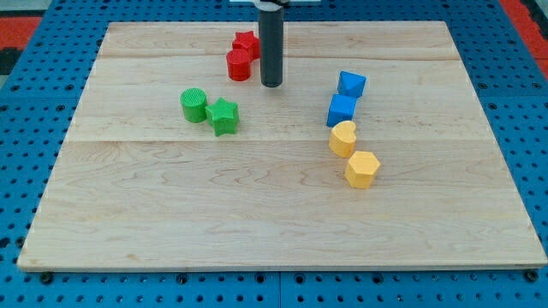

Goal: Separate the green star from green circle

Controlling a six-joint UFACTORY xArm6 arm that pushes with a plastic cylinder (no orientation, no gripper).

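My tip (271,84) rests on the desk (274,222), just to the view's right of the red cylinder (239,64). No jaws exist on this rod, so nothing is gripped. The green star (223,115) lies below-left of my tip, touching the green circle (194,104) on its far side; a push into their seam would likely part them.

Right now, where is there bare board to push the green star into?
Bare board below the green star, to the bottom edge. Crowded: green circle at its left, red blocks and my tip above, blue and yellow blocks right.
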